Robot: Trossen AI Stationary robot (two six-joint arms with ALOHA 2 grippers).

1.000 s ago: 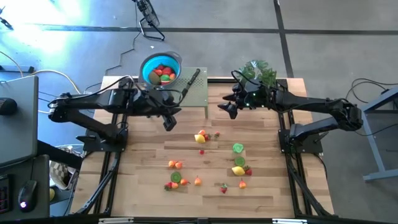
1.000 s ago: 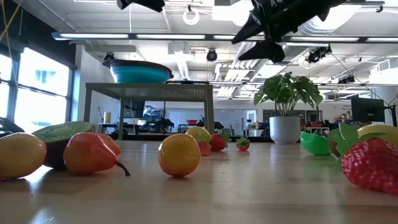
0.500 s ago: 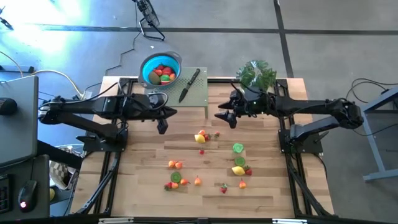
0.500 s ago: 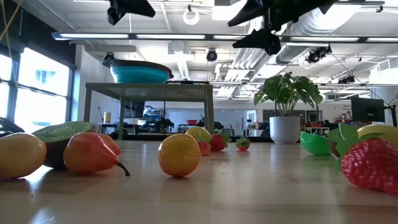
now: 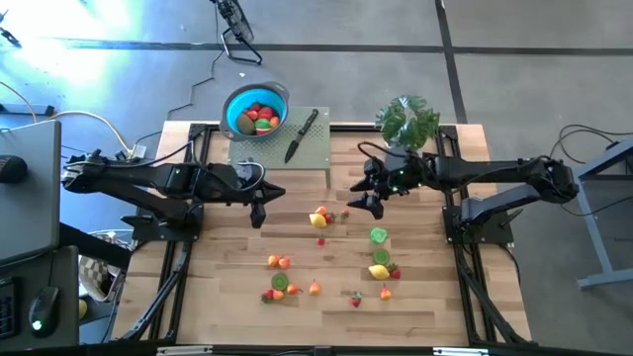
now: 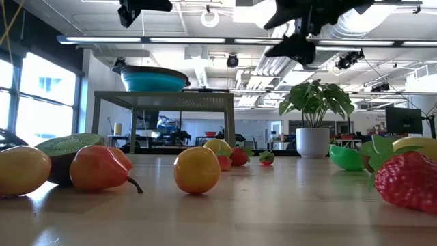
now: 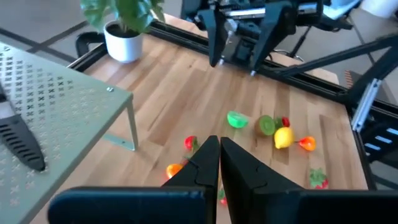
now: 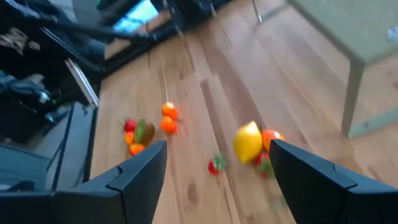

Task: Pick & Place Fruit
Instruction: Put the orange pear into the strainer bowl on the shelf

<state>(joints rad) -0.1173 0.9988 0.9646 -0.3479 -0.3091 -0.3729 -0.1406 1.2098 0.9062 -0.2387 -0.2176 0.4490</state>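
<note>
The left claw (image 5: 259,212) is clenched on nothing, above the desk (image 5: 425,297) beside the green stand (image 5: 316,156). The right claw (image 5: 373,197) is released, hovering near the lemon (image 5: 318,220). Fruit (image 5: 377,270) lies scattered mid-desk; more fills the bowl (image 5: 237,103).

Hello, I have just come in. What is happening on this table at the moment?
Two robot arms are sorting toy fruit into a blue bowl that stands on a small green shelf beside a knife. Some fruit lies in the bowl already; many pieces lie on the wooden table. The left gripper hangs over the table near the shelf, jaws shut and empty. The right gripper hangs with open jaws above the fruit, in front of a potted plant.
</note>
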